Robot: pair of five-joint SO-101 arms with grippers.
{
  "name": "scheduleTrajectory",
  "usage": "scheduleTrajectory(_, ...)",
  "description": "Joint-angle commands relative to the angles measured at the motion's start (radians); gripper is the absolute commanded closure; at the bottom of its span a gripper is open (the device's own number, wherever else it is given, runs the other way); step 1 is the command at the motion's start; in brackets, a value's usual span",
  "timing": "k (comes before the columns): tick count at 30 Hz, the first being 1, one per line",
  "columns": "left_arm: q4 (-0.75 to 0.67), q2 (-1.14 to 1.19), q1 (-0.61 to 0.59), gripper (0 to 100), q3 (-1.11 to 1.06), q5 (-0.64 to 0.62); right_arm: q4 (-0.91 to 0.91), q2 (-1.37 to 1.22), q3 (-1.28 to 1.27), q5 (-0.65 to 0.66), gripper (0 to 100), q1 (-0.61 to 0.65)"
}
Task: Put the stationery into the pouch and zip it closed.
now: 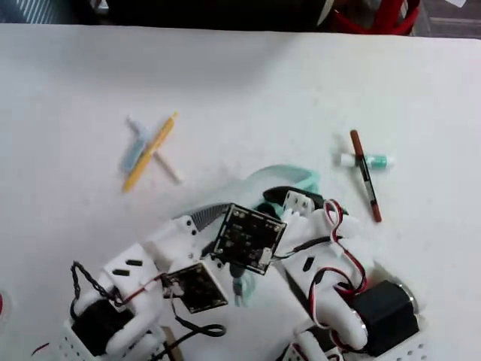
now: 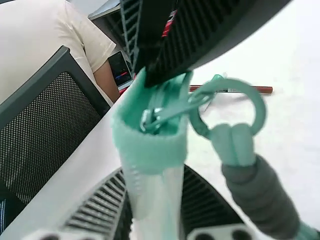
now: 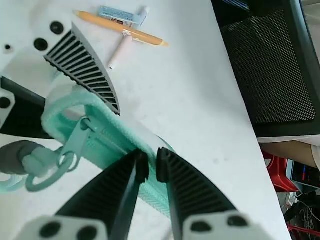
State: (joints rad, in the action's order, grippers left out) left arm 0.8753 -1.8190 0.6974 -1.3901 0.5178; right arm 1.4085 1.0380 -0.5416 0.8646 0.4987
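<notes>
Here, left gripper (image 2: 155,125) jaws clamped on the mint pouch (image 2: 150,145) end by the zipper ring (image 2: 227,107), right gripper (image 3: 151,165) jaws pinched narrow on its zipper edge, pouch between both arms, yellow pen (image 1: 150,152) and brown pen (image 1: 365,175) lying apart on the white table (image 1: 263,83).

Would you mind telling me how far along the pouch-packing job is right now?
Done: nothing looks packed yet. In hand: the left gripper and the right gripper are both shut on the pouch. Left: the yellow pen, the brown pen and the other pieces lie out on the table and must go in before zipping.
</notes>
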Motion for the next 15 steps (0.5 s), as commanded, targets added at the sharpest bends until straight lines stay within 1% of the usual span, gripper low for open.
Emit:
scheduleTrajectory(1, -0.003, -0.008, 0.015, 96, 0.086, -0.032, -0.045, -0.008, -0.043, -0.055, 97.7, -0.042)
scheduleTrajectory(3, -0.008, -0.008, 0.01, 96, 0.087, -0.081, -0.073, -0.005, -0.04, -0.089, 97.4, -0.071)
scheduleTrajectory(5, -0.012, -0.008, -0.015, 96, 0.086, -0.098, -0.088, 0.016, -0.015, -0.153, 93.3, -0.124)
scheduleTrajectory(8, -0.063, -0.008, -0.09, 96, 0.078, -0.104, -0.085, 0.074, 0.048, -0.325, 78.8, -0.203)
scheduleTrajectory(10, -0.118, -0.008, -0.143, 96, 0.055, -0.106, -0.067, 0.119, 0.078, -0.408, 70.0, -0.223)
scheduleTrajectory(11, -0.149, -0.008, -0.159, 96, 0.037, -0.107, -0.044, 0.139, 0.091, -0.42, 68.3, -0.214)
scheduleTrajectory(13, -0.201, -0.008, -0.179, 96, -0.008, -0.107, 0.018, 0.176, 0.107, -0.422, 69.8, -0.157)
scheduleTrajectory(15, -0.245, -0.008, -0.182, 96, -0.054, -0.107, 0.104, 0.197, 0.127, -0.425, 73.1, -0.036)
